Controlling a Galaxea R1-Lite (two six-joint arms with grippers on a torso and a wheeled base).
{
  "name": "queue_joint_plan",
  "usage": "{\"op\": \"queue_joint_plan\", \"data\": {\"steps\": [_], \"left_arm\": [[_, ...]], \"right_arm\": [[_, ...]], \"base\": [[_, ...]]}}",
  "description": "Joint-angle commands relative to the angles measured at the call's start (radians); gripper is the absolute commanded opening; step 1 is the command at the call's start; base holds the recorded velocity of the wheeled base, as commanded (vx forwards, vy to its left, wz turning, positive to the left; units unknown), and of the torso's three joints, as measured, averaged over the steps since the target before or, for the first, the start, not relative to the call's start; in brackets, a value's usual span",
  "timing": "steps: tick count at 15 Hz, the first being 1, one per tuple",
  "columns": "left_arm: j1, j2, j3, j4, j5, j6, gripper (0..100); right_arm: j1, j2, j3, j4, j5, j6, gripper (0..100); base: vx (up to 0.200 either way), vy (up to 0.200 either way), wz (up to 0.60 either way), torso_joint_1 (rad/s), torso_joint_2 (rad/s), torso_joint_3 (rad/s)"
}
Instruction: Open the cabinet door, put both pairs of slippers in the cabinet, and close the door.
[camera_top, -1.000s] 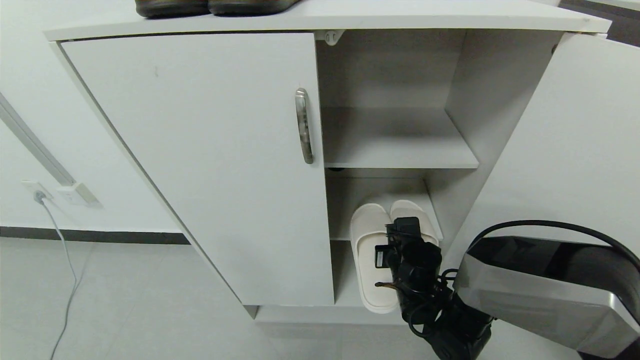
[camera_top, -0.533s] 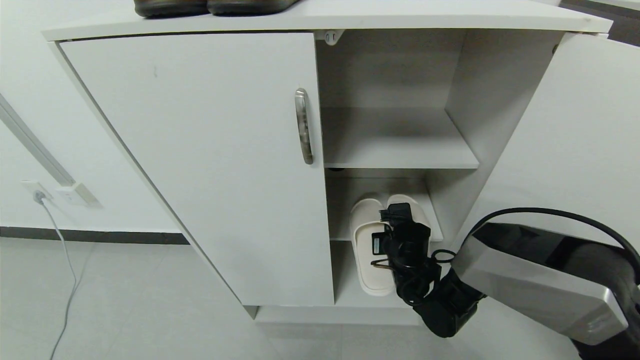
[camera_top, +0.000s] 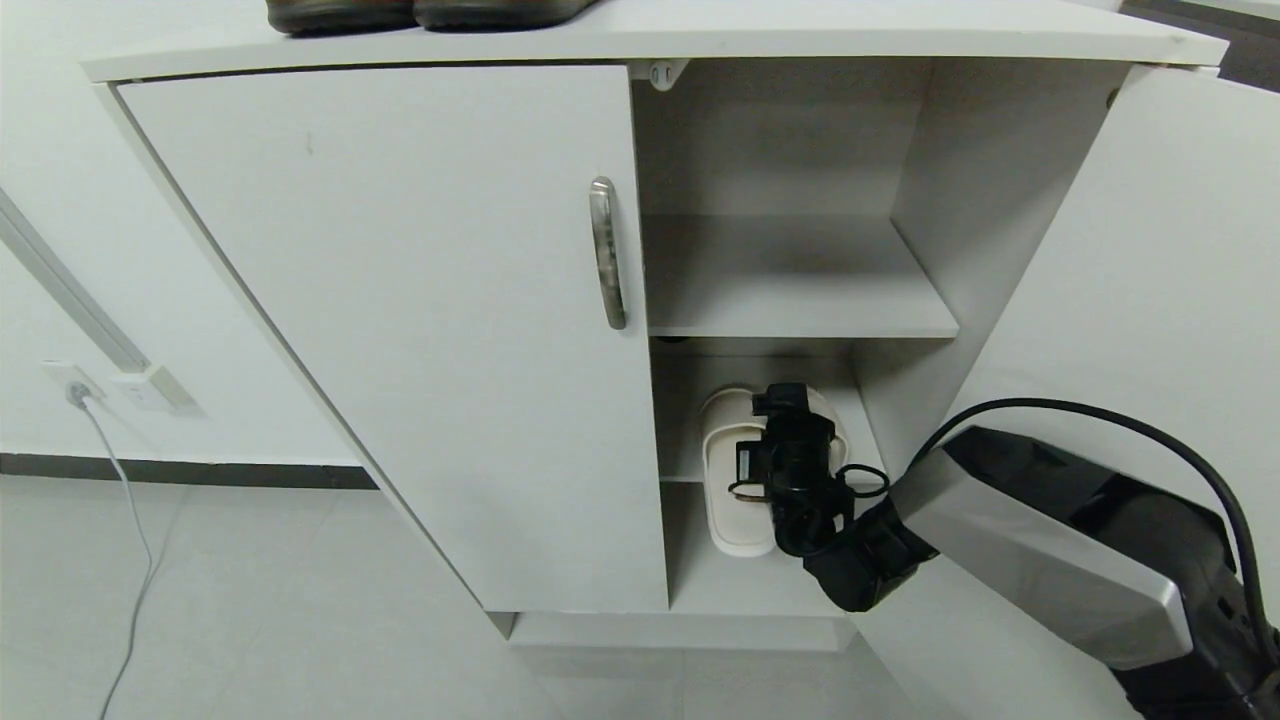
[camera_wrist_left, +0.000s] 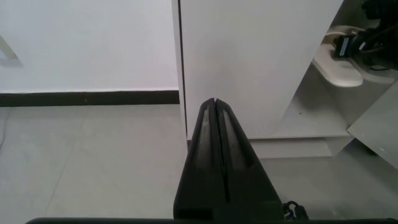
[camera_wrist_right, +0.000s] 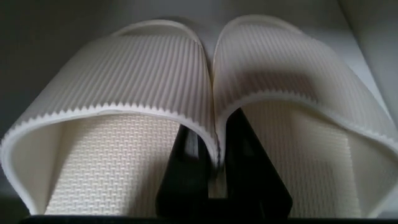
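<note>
We have the right end effector (camera_wrist_right: 216, 163) clamped on the white slippers (camera_top: 733, 485). One finger sits inside each slipper, and the two inner strap edges are pinched together between them. That grip lets us carry both slippers as a single piece, side by side and toes forward.

The pair lies low in the centre of the head view, in the cabinet (camera_top: 800, 40). The toes are over the lower shelf (camera_top: 675, 440) and the heels jut past its front edge, so we judge the pair needs to go further in before we let go. The right door (camera_top: 1150, 300) stands wide open at the right edge to leave room for the arm. The left door (camera_top: 400, 300) is closed, its handle (camera_top: 607, 250) untouched. The upper shelf (camera_top: 800, 280) is free.

A dark pair (camera_top: 430, 12) sits on the cabinet top at the upper edge; we take it to be the second pair, yet to be stowed.

The left end effector (camera_wrist_left: 215, 107) hangs above the floor with its fingers pressed together and nothing between them, out of the way.

We can read no brand, label or writing on the slippers or the cabinet.
</note>
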Motion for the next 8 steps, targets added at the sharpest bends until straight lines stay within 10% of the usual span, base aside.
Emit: {"op": "queue_joint_plan", "data": {"steps": [1,8], "left_arm": [[0.000,0.002,0.000,0.000,0.000,0.001,0],[0.000,0.002,0.000,0.000,0.016,0.001,0]], "right_arm": [[-0.011,0.029,-0.072,0.011,-0.001,0.003,0],[-0.022,0.067,-0.224,0.081,-0.002,-0.056,0]], "base": [[0.000,0.000,0.00,0.000,0.00,0.000],[0.000,0.000,0.00,0.000,0.00,0.000]]}}
